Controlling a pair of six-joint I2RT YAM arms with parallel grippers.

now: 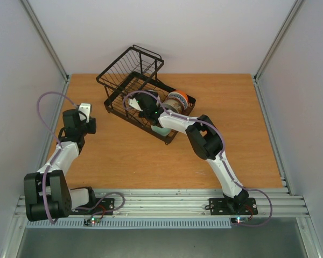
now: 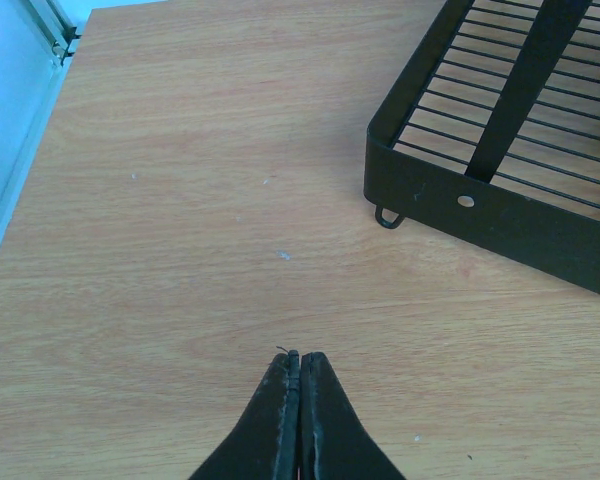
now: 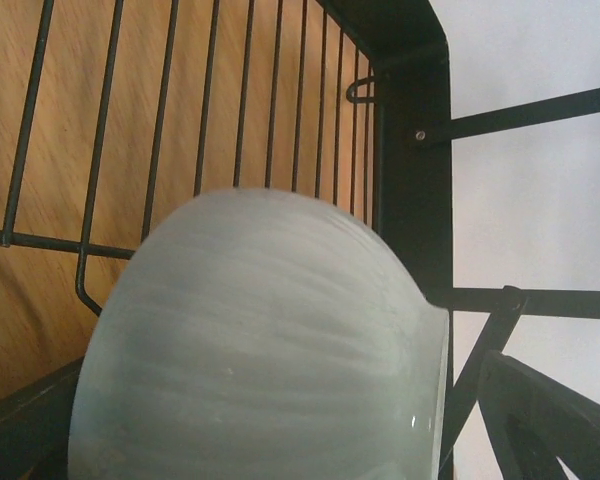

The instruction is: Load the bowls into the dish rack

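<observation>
Wooden bench [image 1: 124, 161], eleven o'clock: right end effector [image 1: 147, 109], grip hidden, seemingly seats pale green ceramic bowl [image 3: 260, 340] in black wire dish rack [image 2: 500, 215]; release likely next.

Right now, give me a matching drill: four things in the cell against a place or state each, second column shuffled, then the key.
1. left gripper
2. pale green bowl
3. orange-rimmed bowl
4. dish rack

A. black wire, standing on the table
B. fills the right wrist view, rack wires behind it
C. shut, over bare wood
D. inside the rack at its right end, top view

Pairs: 1-C, 2-B, 3-D, 4-A
</observation>
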